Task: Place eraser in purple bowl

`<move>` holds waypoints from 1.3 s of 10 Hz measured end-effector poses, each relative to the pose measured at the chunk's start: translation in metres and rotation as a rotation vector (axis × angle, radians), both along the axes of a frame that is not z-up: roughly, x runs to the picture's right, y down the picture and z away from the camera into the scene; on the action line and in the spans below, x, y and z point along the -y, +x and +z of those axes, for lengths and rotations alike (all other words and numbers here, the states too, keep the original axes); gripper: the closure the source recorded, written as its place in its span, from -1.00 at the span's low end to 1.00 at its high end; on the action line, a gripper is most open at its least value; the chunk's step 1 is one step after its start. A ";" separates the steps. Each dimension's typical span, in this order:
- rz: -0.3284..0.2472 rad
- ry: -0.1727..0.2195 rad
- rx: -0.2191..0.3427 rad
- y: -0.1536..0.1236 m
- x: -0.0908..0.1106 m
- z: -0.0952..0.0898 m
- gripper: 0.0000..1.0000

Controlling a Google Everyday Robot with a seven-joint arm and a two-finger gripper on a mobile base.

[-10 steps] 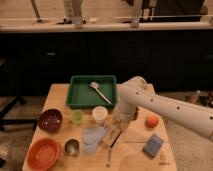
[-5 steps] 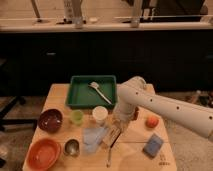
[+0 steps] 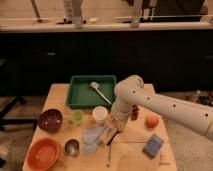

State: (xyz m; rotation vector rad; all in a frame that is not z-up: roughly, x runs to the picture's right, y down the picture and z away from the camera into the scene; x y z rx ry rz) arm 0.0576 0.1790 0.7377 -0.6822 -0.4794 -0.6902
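Eraser (image 3: 106, 136) | clamped in gripper (image 3: 110, 133) (tilted) | purple bowl (image 3: 50, 121) well apart | green tray (image 3: 80, 96) holds spoon (image 3: 98, 90)

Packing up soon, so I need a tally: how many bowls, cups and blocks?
Bowls: 2 (dark purple round bowl, larger orange round bowl)
Cups: 3 (green cup, white cup, shiny metal cup)
Blocks: 1 (blue-grey square block)
Total: 6
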 end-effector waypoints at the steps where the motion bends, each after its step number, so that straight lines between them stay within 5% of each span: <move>1: 0.020 -0.020 -0.016 -0.002 0.003 0.000 1.00; 5: 0.088 -0.061 -0.037 -0.015 0.016 -0.008 1.00; 13: 0.274 -0.056 -0.071 -0.066 0.034 -0.011 1.00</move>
